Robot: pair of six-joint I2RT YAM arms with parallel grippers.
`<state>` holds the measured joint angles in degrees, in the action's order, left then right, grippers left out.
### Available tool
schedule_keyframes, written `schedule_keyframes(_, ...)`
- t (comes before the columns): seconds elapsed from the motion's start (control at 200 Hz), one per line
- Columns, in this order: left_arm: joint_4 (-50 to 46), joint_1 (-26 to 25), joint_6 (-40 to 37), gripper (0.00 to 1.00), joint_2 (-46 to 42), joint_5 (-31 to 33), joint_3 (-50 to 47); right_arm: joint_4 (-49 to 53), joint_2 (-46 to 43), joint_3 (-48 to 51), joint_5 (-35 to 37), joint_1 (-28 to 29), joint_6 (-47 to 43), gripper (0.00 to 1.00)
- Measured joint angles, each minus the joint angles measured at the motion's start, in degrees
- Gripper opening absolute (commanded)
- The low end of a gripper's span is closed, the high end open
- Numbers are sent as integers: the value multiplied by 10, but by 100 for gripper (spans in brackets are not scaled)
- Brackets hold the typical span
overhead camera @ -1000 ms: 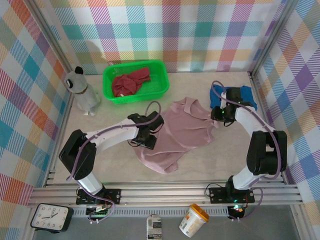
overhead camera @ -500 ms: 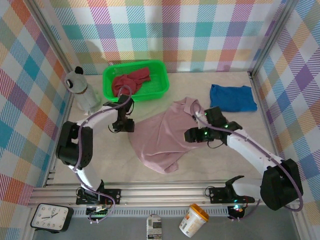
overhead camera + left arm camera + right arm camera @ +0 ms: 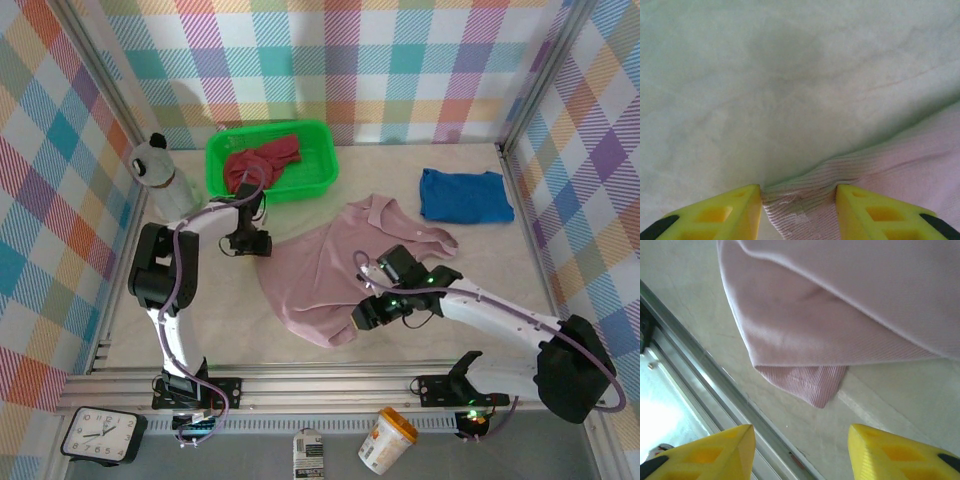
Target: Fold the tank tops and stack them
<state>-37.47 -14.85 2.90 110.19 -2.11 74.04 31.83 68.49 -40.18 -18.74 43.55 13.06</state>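
Now, look across the pale table (image 3: 230, 310). The biggest thing on it is the mauve-pink tank top (image 3: 330, 270), spread loosely over the middle with its straps toward the back right and its wide hem toward the front. At the back left you have the green basket (image 3: 318, 178), and the dark red tank top (image 3: 262, 160) lies crumpled inside it. The blue tank top (image 3: 465, 195) lies well apart at the back right, as a flat, tidy rectangle. A grey-and-white plush toy animal stands just left of the basket.

Your left gripper (image 3: 797, 191) is down at the far left edge of the pink top, near the front of the basket. Its yellow fingers (image 3: 735, 212) stand about halfway apart. The ribbed edge of the cloth lies in the gap and reaches both of them, not squeezed into a tight pinch.

Your right gripper (image 3: 800, 432) hangs over the front of the table, near the pink top's front right corner and the metal rail (image 3: 700, 365). Its jaws are parted about as wide, with bare table between them and no cloth in hand. Just ahead of it a small ribbed flap (image 3: 807, 382) of the pink top pokes out from under the upper layer.
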Motion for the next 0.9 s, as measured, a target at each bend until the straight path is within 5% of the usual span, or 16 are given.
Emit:
schedule_keyframes(0.415, -16, 5, -19, 6, 19, 6, 22, -10, 146, -41, 34, 73, -8, 47)
schedule_keyframes(0.905, -20, 5, -21, 0, 19, -7, 25, -8, 242, -99, 101, 128, -19, 41)
